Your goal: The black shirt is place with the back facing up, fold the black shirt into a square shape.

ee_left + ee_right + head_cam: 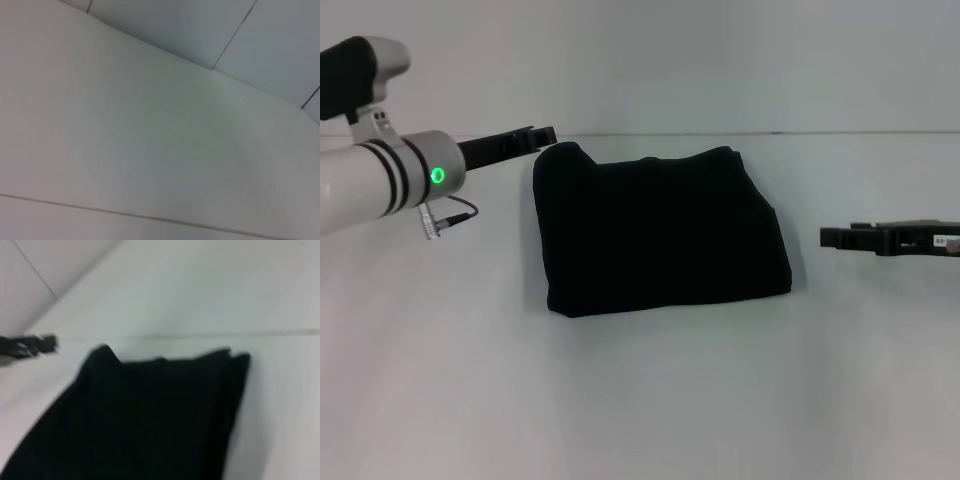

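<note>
The black shirt (660, 230) lies folded into a rough square in the middle of the white table, its layered edges along the far and right sides. It also fills the lower part of the right wrist view (150, 415). My left gripper (542, 134) hovers just beyond the shirt's far left corner and holds no fabric; it shows small and far off in the right wrist view (35, 344). My right gripper (832, 238) is low over the table to the right of the shirt, a short gap away, holding nothing.
The white table (640, 400) stretches around the shirt and meets a pale wall (720, 60) behind. The left wrist view shows only table surface (125, 140) and wall panels (200, 25).
</note>
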Robot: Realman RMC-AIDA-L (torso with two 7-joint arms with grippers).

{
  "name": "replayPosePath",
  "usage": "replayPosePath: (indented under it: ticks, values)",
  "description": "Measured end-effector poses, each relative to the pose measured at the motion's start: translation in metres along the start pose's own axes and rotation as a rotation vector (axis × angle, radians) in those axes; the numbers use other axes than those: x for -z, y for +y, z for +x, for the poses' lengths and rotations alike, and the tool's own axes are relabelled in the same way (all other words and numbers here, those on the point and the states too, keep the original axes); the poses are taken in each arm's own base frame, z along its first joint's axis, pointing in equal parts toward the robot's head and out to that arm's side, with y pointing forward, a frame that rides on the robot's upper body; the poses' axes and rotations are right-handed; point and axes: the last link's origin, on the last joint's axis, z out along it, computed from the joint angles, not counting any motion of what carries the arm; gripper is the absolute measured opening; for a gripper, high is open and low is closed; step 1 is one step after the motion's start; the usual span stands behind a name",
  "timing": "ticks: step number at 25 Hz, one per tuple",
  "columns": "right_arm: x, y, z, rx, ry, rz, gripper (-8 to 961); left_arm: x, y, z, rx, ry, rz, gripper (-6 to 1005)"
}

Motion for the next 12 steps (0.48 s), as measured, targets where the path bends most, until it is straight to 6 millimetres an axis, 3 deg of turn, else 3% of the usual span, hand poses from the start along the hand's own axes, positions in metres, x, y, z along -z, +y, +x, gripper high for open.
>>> replayPosePath:
  ticks: [1,6,8,12]
  values:
    - [0.001,-0.002,0.000,-0.015,0.022,0.009,669,0.002,-0.002,0.001,0.004,0.004,-0.004,297]
    - [0.004,-0.003,-0.005,-0.074,0.131,0.029,665,0.022,-0.005,0.005,0.024,0.002,-0.101,407]
    - [0.004,-0.002,-0.008,-0.090,0.149,0.030,664,0.040,0.001,0.000,0.009,-0.011,-0.217,451]
    - [0.001,0.001,-0.013,-0.116,0.153,0.022,661,0.053,0.009,-0.008,-0.046,-0.027,-0.315,577]
